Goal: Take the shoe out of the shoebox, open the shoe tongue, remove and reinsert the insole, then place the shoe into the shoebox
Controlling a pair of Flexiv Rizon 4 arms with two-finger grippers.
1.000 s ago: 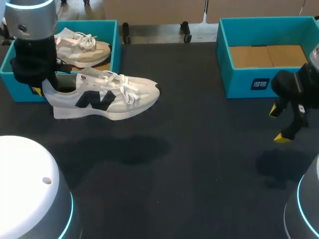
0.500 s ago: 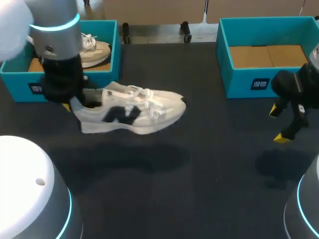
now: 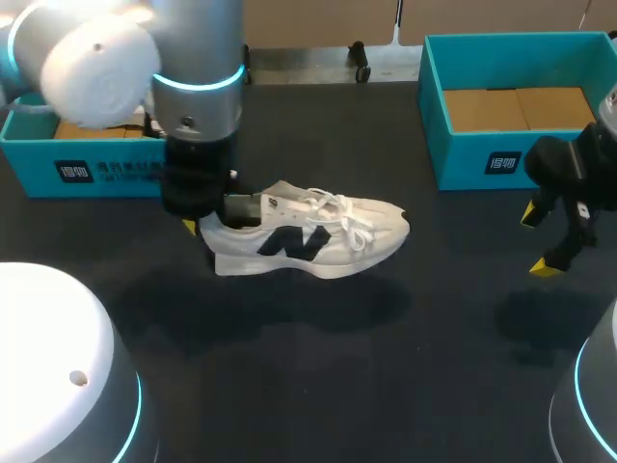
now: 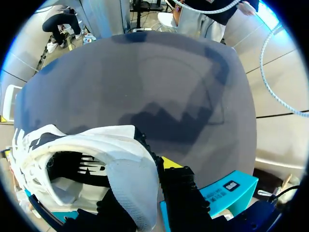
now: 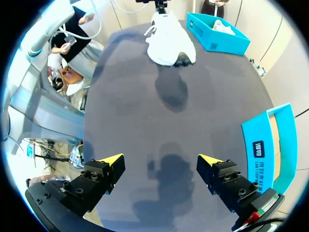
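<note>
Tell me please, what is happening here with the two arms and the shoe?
The left gripper is shut on the heel of the white shoe and holds it over the table, in front of the left shoebox. The shoe is out of the box, and its tongue does not look opened yet. The right gripper hangs open and empty beside the right shoebox.
</note>
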